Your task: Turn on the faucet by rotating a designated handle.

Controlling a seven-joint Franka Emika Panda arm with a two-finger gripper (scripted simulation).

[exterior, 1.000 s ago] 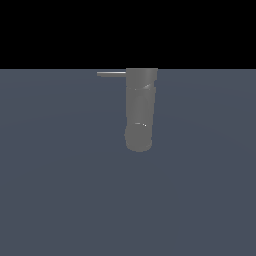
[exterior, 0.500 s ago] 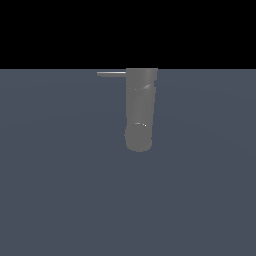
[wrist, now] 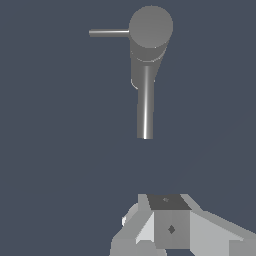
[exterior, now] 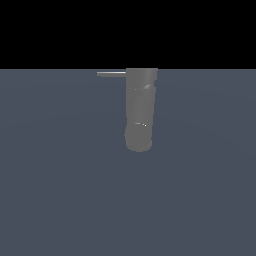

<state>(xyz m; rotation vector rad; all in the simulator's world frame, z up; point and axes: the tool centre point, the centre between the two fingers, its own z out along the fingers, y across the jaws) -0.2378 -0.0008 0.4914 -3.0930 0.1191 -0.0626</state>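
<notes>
I take the faucet (exterior: 139,107) as my landmark. In the exterior view it is a thick, matte-grey cylinder with a flat upper end and a rounded lower end, faint seam lines crossing its body, set against a flat slate-blue ground (exterior: 60,190) under a black band. The handle (exterior: 111,74) is a thin, straight grey bar that juts sideways from the faucet's flat end toward the exterior view's left, touching the cylinder where it starts and much slimmer than it.

My wrist view looks onto the faucet (wrist: 150,30) nearly end-on: the round flat end faces the camera, and the handle (wrist: 109,33) sticks out from just beside that end. A second, thicker bar, the spout (wrist: 145,107), runs from the faucet's body toward my gripper (wrist: 167,220) and ends well short of it.

My gripper shows only in the wrist view, as pale grey blocks with a darker block in the middle at the edge of the frame. It is well apart from the faucet and the handle, touching neither. My fingertips cannot be made out, so I cannot tell whether my jaws are spread or pressed together. Nothing sits between the visible blocks.
</notes>
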